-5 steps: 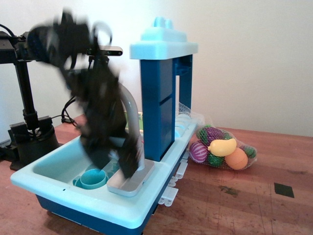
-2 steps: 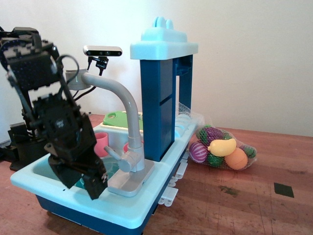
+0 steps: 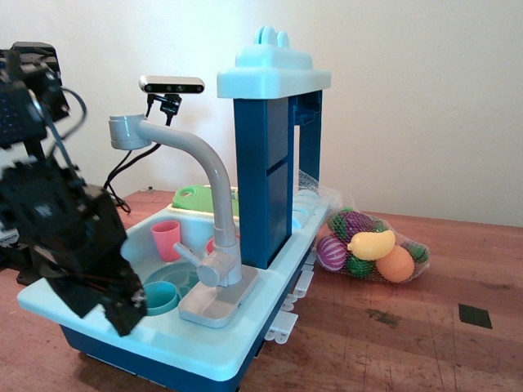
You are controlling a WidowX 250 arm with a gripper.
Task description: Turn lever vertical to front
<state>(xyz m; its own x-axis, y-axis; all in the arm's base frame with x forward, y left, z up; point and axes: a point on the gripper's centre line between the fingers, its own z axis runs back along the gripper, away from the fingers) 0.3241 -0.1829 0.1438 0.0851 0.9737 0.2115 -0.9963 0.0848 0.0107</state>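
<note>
The grey toy faucet stands on a grey base (image 3: 216, 304) at the front rim of the toy sink (image 3: 204, 347). Its lever (image 3: 193, 255) is a thin grey stick that juts from the round hub (image 3: 217, 269) to the left and slightly up, over the basin. The tall curved spout (image 3: 200, 159) arches left to a cylindrical head (image 3: 127, 131). My black gripper (image 3: 118, 314) hangs at the sink's left front corner, well left of the lever and apart from it. It is blurred and its fingers are not distinguishable. Nothing shows in it.
A pink cup (image 3: 166, 239) and a teal cup (image 3: 160, 297) sit in the basin. A green item (image 3: 194, 198) lies behind. A blue tower (image 3: 268, 163) stands right of the faucet. A mesh bag of toy fruit (image 3: 372, 247) lies on the wooden table (image 3: 409, 343). A camera (image 3: 172, 84) is mounted behind.
My gripper has swung from over the faucet to the left and down to the sink's left front corner. The lever, hidden at first, now shows pointing left.
</note>
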